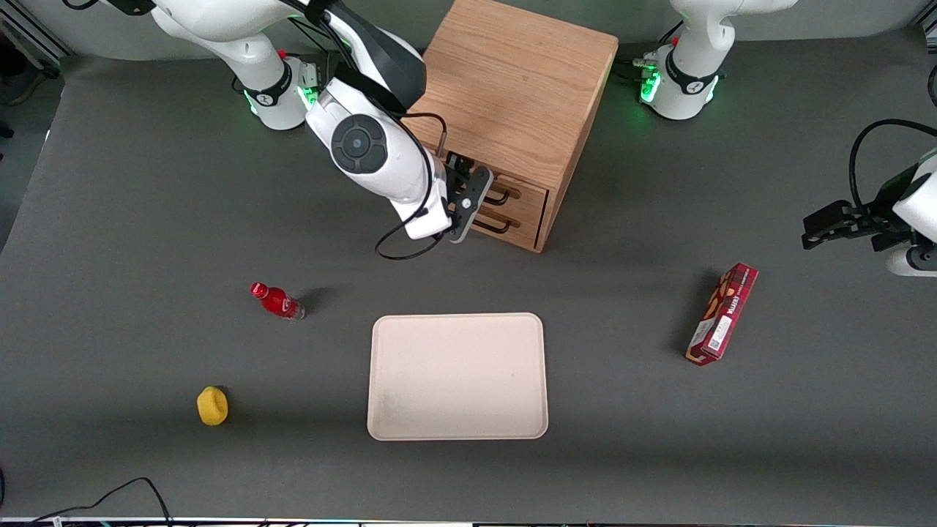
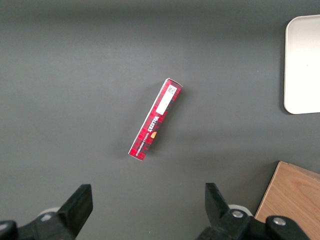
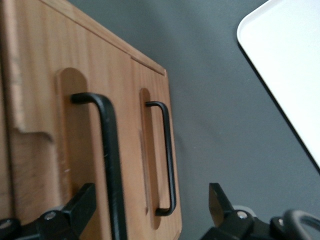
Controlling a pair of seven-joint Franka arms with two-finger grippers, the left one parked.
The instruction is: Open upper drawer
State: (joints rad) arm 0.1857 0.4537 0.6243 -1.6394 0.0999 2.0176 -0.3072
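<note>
The light oak cabinet (image 1: pixel 512 88) stands at the back of the table, its drawer fronts facing the front camera at an angle. The upper drawer (image 1: pixel 525 192) looks shut, with its black bar handle (image 1: pixel 502 196) (image 3: pixel 109 160). The lower drawer (image 1: pixel 521 219) with its own handle (image 1: pixel 498 224) (image 3: pixel 168 160) sits under it. My right gripper (image 1: pixel 468 196) (image 3: pixel 150 207) is open, just in front of the drawer fronts. Its fingers (image 3: pixel 79 206) stand wide apart, and both handles show between them in the right wrist view. The fingers touch neither handle.
A cream tray (image 1: pixel 457 424) (image 3: pixel 285 65) (image 2: pixel 302 65) lies nearer the front camera than the cabinet. A red bottle (image 1: pixel 277 301) and a yellow object (image 1: pixel 212 405) lie toward the working arm's end. A red box (image 1: pixel 722 313) (image 2: pixel 155 121) lies toward the parked arm's end.
</note>
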